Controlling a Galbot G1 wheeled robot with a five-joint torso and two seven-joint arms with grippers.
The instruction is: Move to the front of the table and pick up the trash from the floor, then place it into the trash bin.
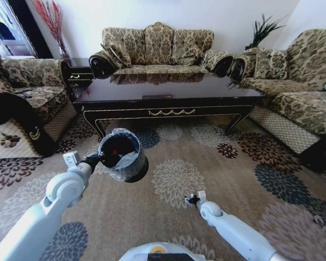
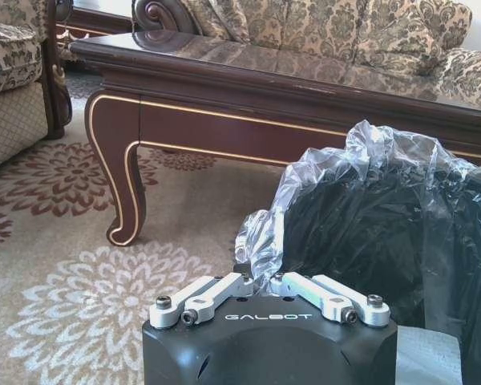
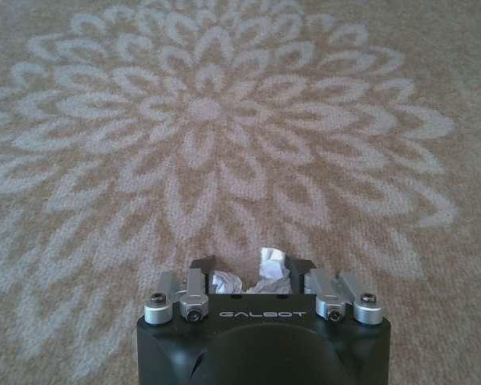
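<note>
- The left arm reaches forward from the lower left of the head view, elbow bent, and its left gripper sits at the rim of the small black cylindrical trash bin with a clear plastic liner folded over the top. In the left wrist view its fingers are drawn together on the crinkled liner edge, and the bin looks tilted towards the camera.
- The right arm stretches forward and low from the lower right, the right gripper above a cream flower medallion on the tan-brown patterned carpet floor.
- In the right wrist view its fingers are closing around a small crumpled white piece of paper trash on the floor, not yet gripping it.
- The word "GALBOT" is printed in pale letters on the black body of each gripper.
- The long, glossy dark-brown wooden coffee table with curved legs and a gold scroll ornament stands just beyond the bin.
</note>
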